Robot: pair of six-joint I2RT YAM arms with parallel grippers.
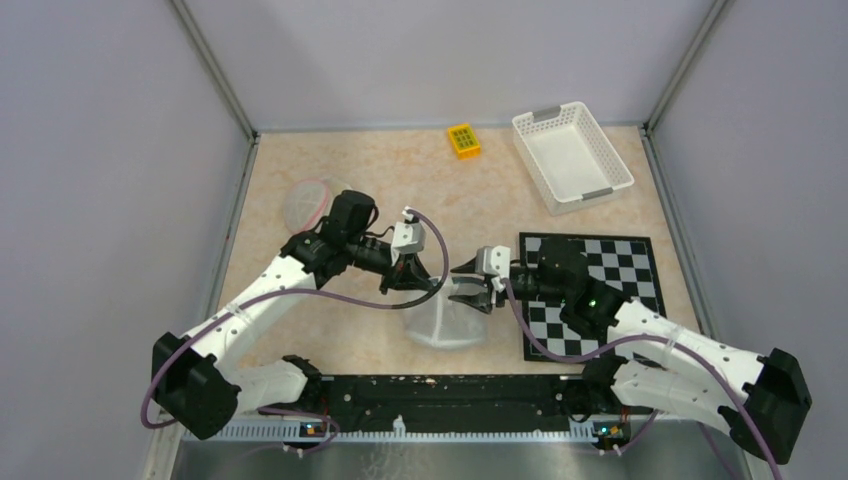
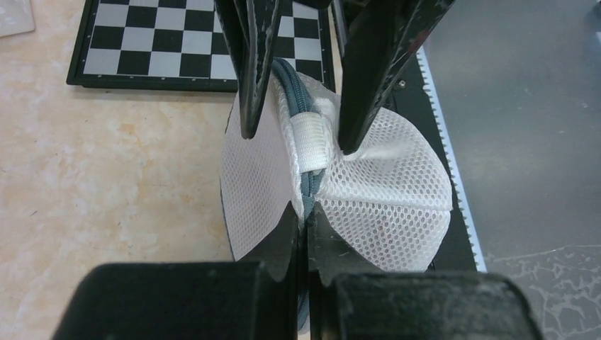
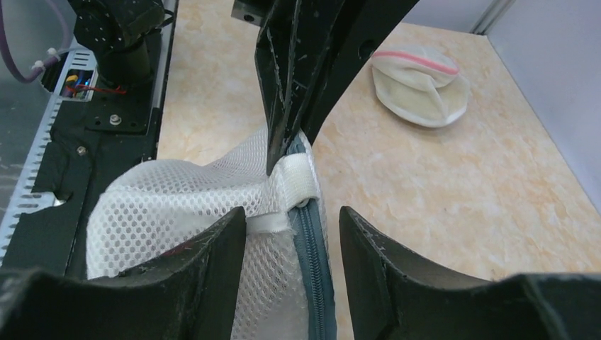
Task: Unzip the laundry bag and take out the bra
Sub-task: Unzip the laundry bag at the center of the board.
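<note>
Right, from the top view, the white mesh laundry bag (image 1: 440,325) hangs in the air above the table, clear of the black base rail (image 1: 440,390). The left gripper (image 1: 436,284) and right gripper (image 1: 470,291) meet nose to nose above it. If you pull hard from here, the bag could swing along with the pull instead of the zip opening.

Next, the left wrist view shows the left gripper (image 2: 303,216) clamped shut on the seam at the grey-blue zip (image 2: 292,83). That pinch takes only a thin fold. If the right arm tugs away from it, the mesh could slip free and you would lose your anchor.

Finally, in the right wrist view, the right gripper (image 3: 292,214) stands spread and holds nothing. Its jaws straddle the white elastic tab (image 3: 298,185) that covers the zip's end. You cannot see the puller; I judge that it is tucked under that tab. Close now and you would likely seize the elastic or loose mesh, and the slider would not travel. You cannot make out the bra through the mesh, so it is presumably inside.
</note>
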